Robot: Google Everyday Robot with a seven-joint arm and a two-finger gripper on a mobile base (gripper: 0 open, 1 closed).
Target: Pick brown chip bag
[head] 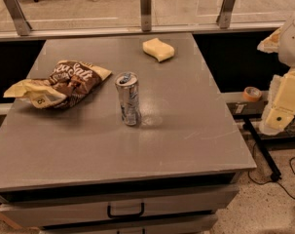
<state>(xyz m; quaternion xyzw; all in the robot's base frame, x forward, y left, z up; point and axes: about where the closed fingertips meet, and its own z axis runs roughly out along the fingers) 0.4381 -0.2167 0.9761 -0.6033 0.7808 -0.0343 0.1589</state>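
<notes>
The brown chip bag point(64, 84) lies crumpled on the left side of the grey table point(176, 130). It is dark brown with white "Sea Salt" lettering and cream-yellow ends. My gripper point(282, 106) is a cream-coloured shape at the right edge of the camera view. It hangs beyond the table's right side, far from the bag, and holds nothing that I can see.
A silver can point(128, 98) stands upright near the table's middle, just right of the bag. A pale yellow sponge point(158, 49) lies at the back. A glass railing point(146, 9) runs behind the table. A tape roll point(252, 93) sits on a ledge at the right. Drawers point(125, 209) are below the front edge.
</notes>
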